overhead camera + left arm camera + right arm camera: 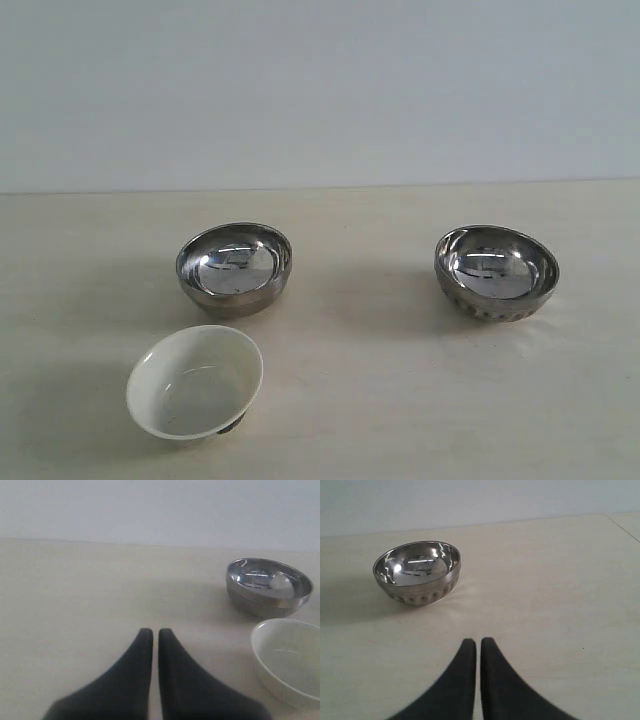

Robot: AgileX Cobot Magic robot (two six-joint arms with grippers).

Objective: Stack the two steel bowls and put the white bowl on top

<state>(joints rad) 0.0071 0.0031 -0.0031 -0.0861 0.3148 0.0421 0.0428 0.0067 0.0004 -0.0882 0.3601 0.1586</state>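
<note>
A smooth steel bowl (234, 268) stands upright at centre-left of the table, also seen in the left wrist view (268, 587). The ribbed steel bowl (496, 271) stands apart on the right and shows in the right wrist view (417, 573). The white bowl (194, 381) sits tilted on its dark foot in front of the smooth steel bowl, its rim showing in the left wrist view (289, 659). My left gripper (155, 631) is shut with nothing held, well aside of both bowls. My right gripper (478, 641) is shut and empty, short of the ribbed bowl. Neither gripper shows in the exterior view.
The bowls rest on a pale wood-grain table (400, 400) that meets a plain light wall (320, 90) at the back. A table edge or seam (622, 527) runs at the far corner in the right wrist view.
</note>
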